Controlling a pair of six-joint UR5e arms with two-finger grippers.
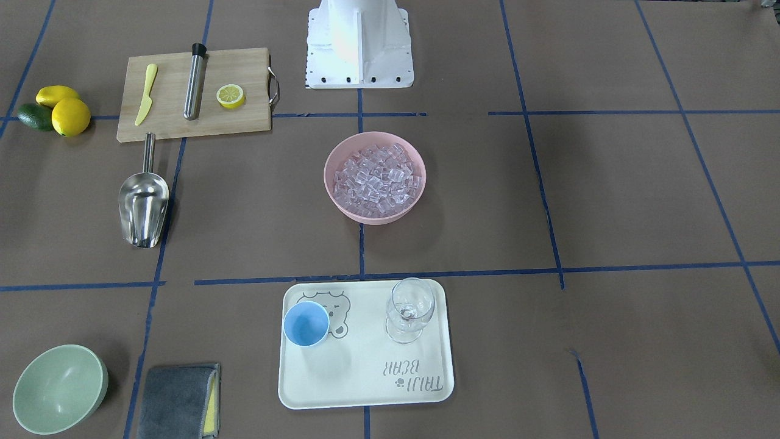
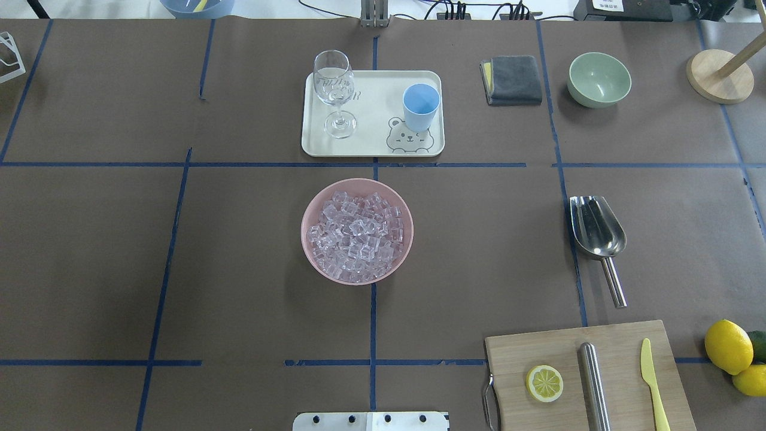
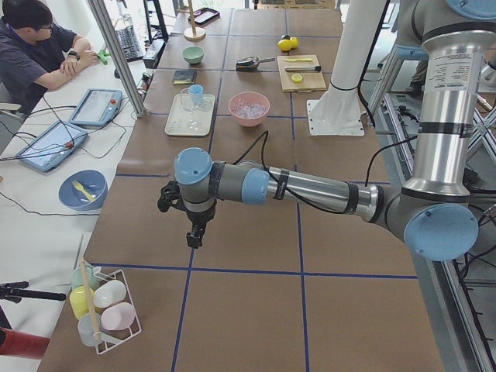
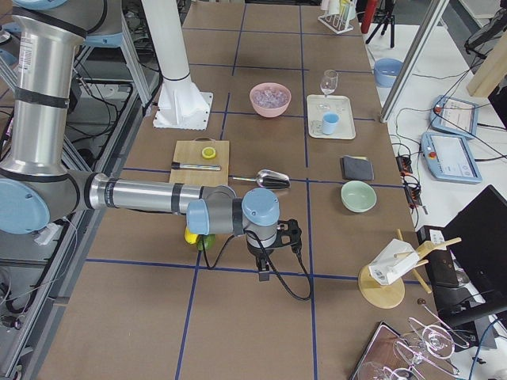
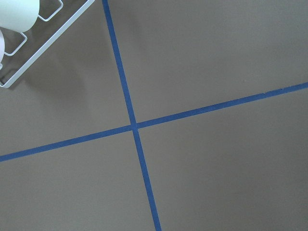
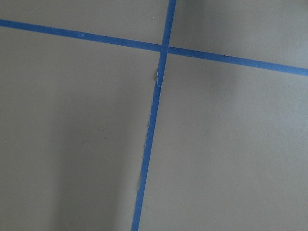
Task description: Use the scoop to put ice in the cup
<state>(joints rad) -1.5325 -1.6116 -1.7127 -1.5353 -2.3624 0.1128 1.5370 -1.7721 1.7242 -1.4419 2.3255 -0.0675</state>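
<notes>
Ice (image 2: 357,239) is piled in the pink bowl (image 2: 356,181) in the middle of the surface. None is seen in the cup (image 2: 421,106), which stands on the tray (image 2: 371,143). The scoop (image 2: 595,227) lies by the cutting board (image 2: 622,359), held by nothing. So no step is judged done: scooping and tipping are all left. The left arm (image 3: 310,190) is stretched high over one end of the surface and the right arm (image 4: 142,194) over the other, both well apart from the scoop. Whether the jaws are wide or narrow cannot be told.
</notes>
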